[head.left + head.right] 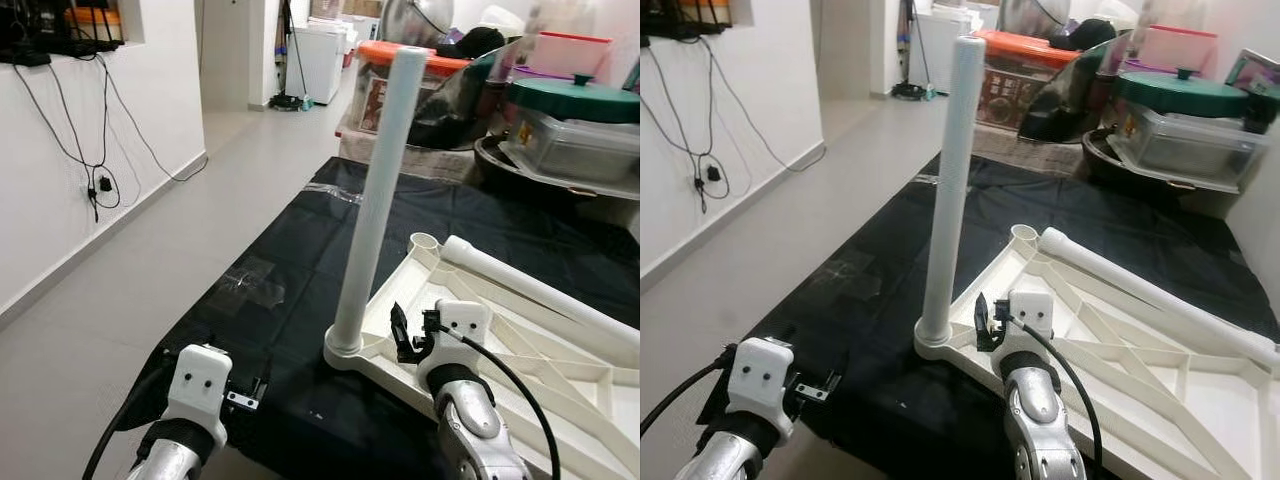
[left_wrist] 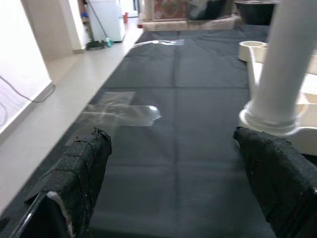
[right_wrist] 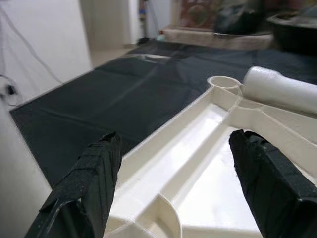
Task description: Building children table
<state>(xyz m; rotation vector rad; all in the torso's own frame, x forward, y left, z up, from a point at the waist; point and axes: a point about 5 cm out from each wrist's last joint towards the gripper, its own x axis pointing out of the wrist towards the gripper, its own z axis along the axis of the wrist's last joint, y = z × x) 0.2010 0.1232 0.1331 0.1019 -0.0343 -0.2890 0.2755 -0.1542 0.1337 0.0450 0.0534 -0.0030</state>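
Tabletop (image 3: pixel 208 148) lies below the right gripper's (image 3: pixel 173 183) parted jaws.

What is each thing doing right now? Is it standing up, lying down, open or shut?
Upright leg: standing in the tabletop's corner socket.
Loose leg: lying across the tabletop.
Tabletop: upside down on the black cloth, ribs showing.
Empty socket: open, no leg in it.
Black cloth: spread flat on the work table.
Left gripper: open, holding nothing.
Right gripper: open, over the tabletop.
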